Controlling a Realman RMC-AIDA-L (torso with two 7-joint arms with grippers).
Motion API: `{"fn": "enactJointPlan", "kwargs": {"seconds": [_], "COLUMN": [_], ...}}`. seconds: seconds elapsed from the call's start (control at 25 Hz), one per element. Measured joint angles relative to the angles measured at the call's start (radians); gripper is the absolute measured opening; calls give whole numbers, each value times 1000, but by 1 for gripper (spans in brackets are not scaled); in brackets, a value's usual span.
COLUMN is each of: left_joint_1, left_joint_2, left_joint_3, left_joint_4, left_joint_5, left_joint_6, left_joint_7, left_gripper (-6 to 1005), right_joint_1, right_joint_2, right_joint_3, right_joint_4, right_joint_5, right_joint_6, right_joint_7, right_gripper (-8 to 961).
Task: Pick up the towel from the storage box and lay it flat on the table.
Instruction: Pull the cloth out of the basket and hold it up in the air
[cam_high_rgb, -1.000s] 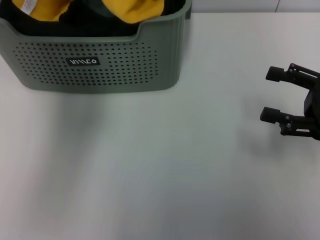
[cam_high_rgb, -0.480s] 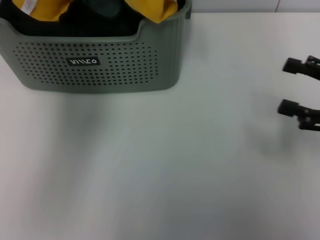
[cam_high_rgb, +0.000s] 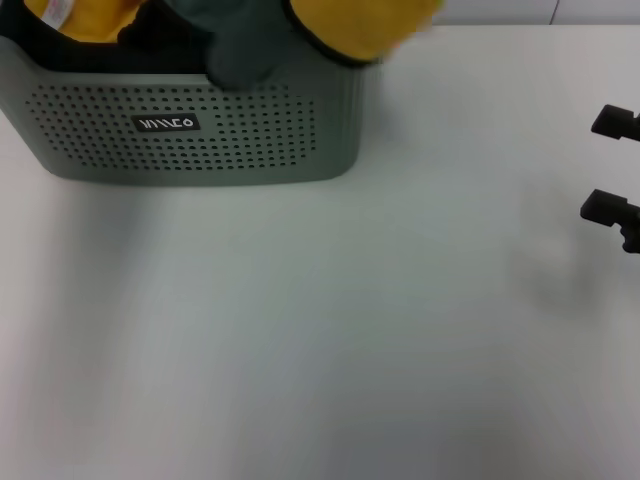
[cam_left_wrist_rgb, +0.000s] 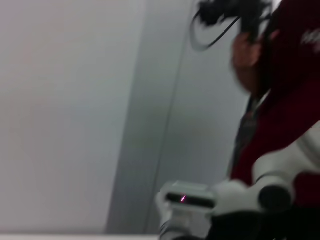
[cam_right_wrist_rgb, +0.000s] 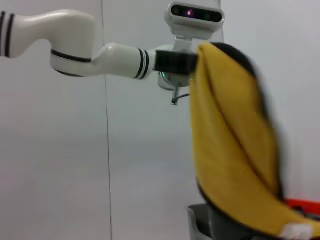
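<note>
The left gripper (cam_right_wrist_rgb: 192, 62) grips the towel (cam_right_wrist_rgb: 232, 145), which hangs above the storage box (cam_high_rgb: 200, 135). The right gripper (cam_high_rgb: 612, 168), fingers spread, hovers over the tabletop (cam_high_rgb: 330, 330), well apart.

1. The light is soft and even, and the table (cam_high_rgb: 330, 330) looks bright white with no strong glare.
2. A weak, diffuse shadow lies on the table just in front of the storage box (cam_high_rgb: 200, 135).
3. Another faint grey shadow is on the table near the right gripper (cam_high_rgb: 612, 165).
4. The towel (cam_high_rgb: 360, 25) above the storage box is smeared by motion blur; its edges are not sharp.
5. The left wrist view is blurred overall, with soft outlines everywhere.
6. In the right wrist view the towel is blurred too, while the wall behind stays evenly lit.
</note>
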Motion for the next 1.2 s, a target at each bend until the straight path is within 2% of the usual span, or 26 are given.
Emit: {"fn": "enactJointPlan", "kwargs": {"seconds": [0.12, 0.2, 0.28, 0.48, 0.52, 0.6, 0.72, 0.84, 0.92, 1.04, 1.2], "left_joint_1": [29, 44, 62, 177, 201, 260, 314, 350, 367, 377, 378], "left_joint_2": [51, 69, 73, 62, 60, 55, 27, -3, -13, -18, -23], "left_joint_3": [0, 0, -1, -1, -1, -1, -1, -1, -1, -1, -1], "left_joint_4": [94, 137, 159, 161, 160, 154, 117, 76, 67, 62, 60], "left_joint_5": [-39, -33, -9, 16, 18, 23, 27, 27, 27, 24, 21], "left_joint_6": [1, 1, 2, -1, -2, -3, -4, -5, -5, -5, -5], "left_joint_7": [-23, -32, -33, -4, 7, 38, 72, 82, 85, 87, 87], "left_gripper": [21, 21, 21, 22, 22, 22, 22, 22, 22, 23, 23], "right_joint_1": [0, -5, -6, -4, 11, 19, 36, 68, 95, 140, 181], "right_joint_2": [0, 0, 0, 2, 14, 22, 32, 45, 62, 86, 108], "right_joint_3": [14, 35, 44, 47, 48, 48, 47, 39, 22, -27, -73], "right_joint_4": [-1, -1, 2, 1, 0, -1, 3, 8, 8, 9, 11], "right_joint_5": [1, 0, -1, -3, -6, -5, -3, -5, -9, -18, -22], "right_joint_6": [-26, -65, -93, -116, -118, -117, -110, -95, -60, 28, 125], "right_joint_7": [0, 0, 0, 2, 5, 6, 10, 26, 39, 73, 133], "right_gripper": [855, 855, 855, 855, 855, 855, 856, 856, 856, 855, 856]}}
